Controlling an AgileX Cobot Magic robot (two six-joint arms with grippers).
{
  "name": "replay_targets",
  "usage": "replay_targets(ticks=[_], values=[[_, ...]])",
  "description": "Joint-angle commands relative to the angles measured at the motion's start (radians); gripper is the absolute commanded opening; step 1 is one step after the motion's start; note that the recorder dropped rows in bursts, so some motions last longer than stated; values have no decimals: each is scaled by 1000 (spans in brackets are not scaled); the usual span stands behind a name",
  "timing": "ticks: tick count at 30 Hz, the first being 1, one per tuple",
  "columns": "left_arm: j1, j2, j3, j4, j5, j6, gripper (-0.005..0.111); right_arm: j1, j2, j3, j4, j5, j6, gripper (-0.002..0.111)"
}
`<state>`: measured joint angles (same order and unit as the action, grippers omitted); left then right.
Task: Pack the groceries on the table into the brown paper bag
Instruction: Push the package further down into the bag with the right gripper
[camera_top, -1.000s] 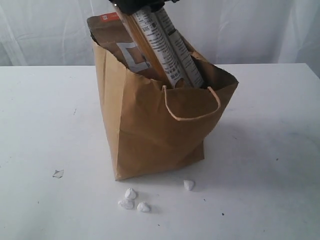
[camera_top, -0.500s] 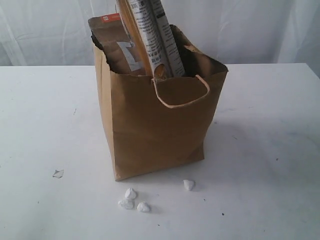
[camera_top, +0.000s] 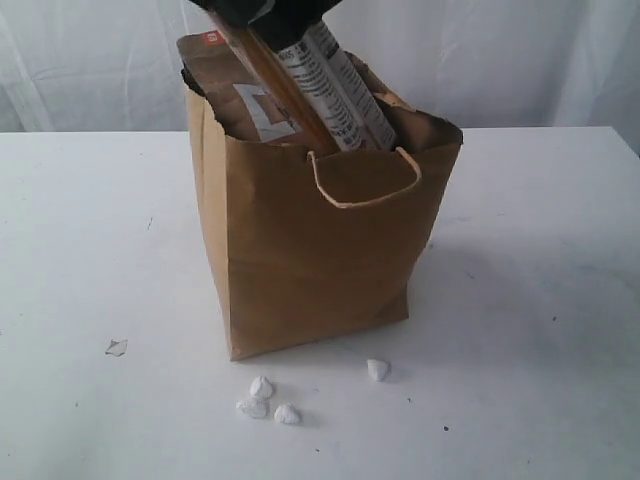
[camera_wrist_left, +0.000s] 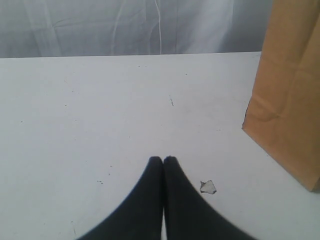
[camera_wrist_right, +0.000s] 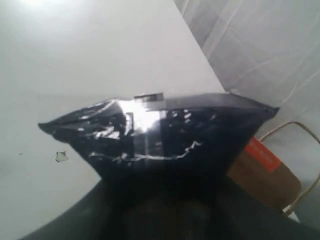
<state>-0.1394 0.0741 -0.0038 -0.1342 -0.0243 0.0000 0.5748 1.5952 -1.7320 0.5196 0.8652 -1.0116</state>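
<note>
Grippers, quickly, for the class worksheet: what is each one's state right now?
Left gripper: jaws closed together, holding nothing.
Right gripper: closed on the long dark noodle packet, whose lower end is in the brown paper bag.

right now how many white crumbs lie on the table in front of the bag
4 white crumbs: three clustered, one apart, nearer the brown paper bag. Others may hide behind it.
</note>
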Motion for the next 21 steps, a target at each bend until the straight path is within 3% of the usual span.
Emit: replay_targets(ticks=[1, 10, 21], values=[[2, -5, 4, 1, 2, 0, 0, -7, -9, -11, 117, -11, -116, 0], [2, -5, 4, 1, 2, 0, 0, -7, -9, -11, 294, 11, -168, 0], [2, -5, 4, 1, 2, 0, 0, -43, 53, -10, 204, 35, -29, 0]])
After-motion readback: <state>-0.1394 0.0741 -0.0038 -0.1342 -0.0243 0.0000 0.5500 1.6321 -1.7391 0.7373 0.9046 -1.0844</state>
